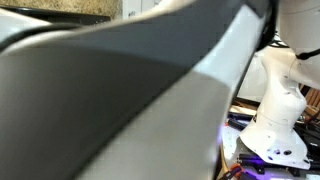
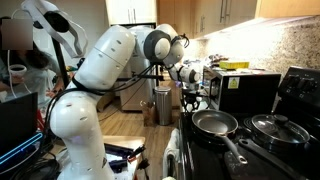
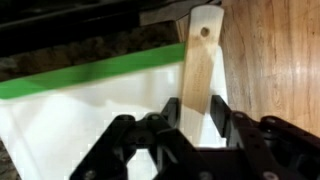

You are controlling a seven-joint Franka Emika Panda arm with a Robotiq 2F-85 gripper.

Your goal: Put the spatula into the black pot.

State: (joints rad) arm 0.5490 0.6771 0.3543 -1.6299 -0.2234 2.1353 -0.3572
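The spatula [image 3: 202,60], pale tan wood with a hole near its far end, lies partly on a white board and partly past its edge in the wrist view. My gripper [image 3: 196,108] is low over it, one finger on each side of the handle. The left finger is against its edge and a thin gap shows at the right finger. In an exterior view my gripper [image 2: 192,92] hangs just left of the stove. The black pot shows on the stove in an exterior view.
The white board [image 3: 90,110] has a green tape edge [image 3: 90,72]. A frying pan [image 2: 215,123] and a lidded black pot [image 2: 276,128] sit on the stove, with a microwave [image 2: 247,90] behind. The arm fills most of an exterior view [image 1: 120,100].
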